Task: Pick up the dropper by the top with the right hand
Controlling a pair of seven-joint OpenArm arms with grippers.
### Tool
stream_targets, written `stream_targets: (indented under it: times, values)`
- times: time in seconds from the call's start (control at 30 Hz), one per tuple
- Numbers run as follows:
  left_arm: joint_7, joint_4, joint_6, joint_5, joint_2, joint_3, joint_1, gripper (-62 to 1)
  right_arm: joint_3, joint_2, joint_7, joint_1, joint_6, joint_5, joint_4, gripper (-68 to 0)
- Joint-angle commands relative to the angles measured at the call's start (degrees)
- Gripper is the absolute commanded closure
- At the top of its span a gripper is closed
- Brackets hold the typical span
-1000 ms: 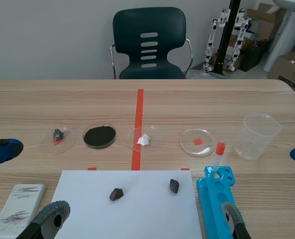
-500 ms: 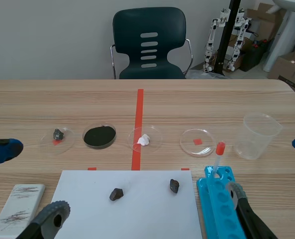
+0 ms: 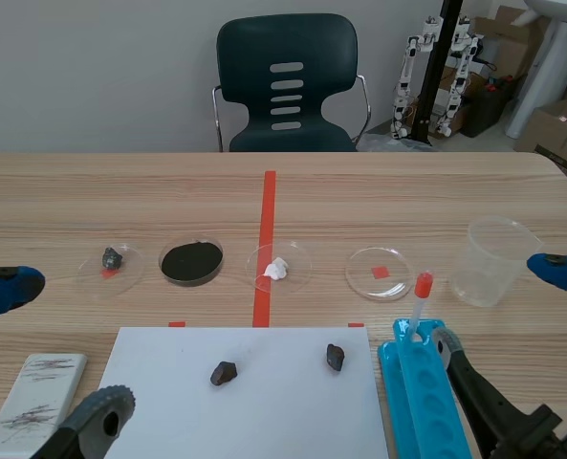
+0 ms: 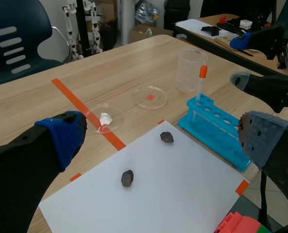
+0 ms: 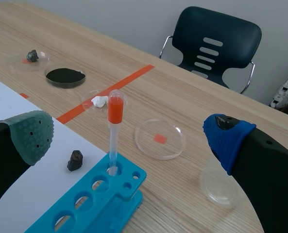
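Note:
The dropper (image 3: 419,304), a clear tube with a red-orange bulb, stands upright in the far end of a blue rack (image 3: 423,400). My right gripper (image 3: 501,304) is open just right of it, its grey pad beside the rack's far end and its blue pad by the cup. In the right wrist view the dropper (image 5: 113,133) rises ahead of the right gripper (image 5: 130,136), between the spread fingers and untouched. My left gripper (image 3: 54,349) is open and holds nothing at the table's near left. The left wrist view shows the dropper (image 4: 200,83) far off to the right.
A clear plastic cup (image 3: 495,260) stands right of the dropper. Several petri dishes (image 3: 379,273) lie in a row across the middle. White paper (image 3: 264,411) carries two dark stones. A flat grey slab (image 3: 32,390) lies near left. A chair (image 3: 285,86) stands beyond the table.
My right gripper has moved forward and inward along the rack; its grey pad now sits by the rack's far end, its blue pad near the cup. The left arm has kept still.

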Motion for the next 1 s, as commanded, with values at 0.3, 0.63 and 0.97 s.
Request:
stream_targets:
  times: [0.3, 0.63, 0.97]
  values:
    - [-1.0, 1.3, -0.1, -0.8, 0.1, 0.1, -0.1, -62.3, -5.1, -0.6, 0.8, 11.9, 4.8, 0.4, -7.5, -65.4]
    - [-1.1, 1.3, -0.1, -0.8, 0.1, 0.1, -0.1, -62.3, -5.8, -5.2, -2.0, 16.7, 5.9, -4.2, -10.2, -65.0]
    - [-1.1, 1.3, -0.1, -0.8, 0.1, 0.1, -0.1, -62.3, -5.9, -6.6, -2.4, 16.5, 7.0, -4.6, -10.2, -53.7]
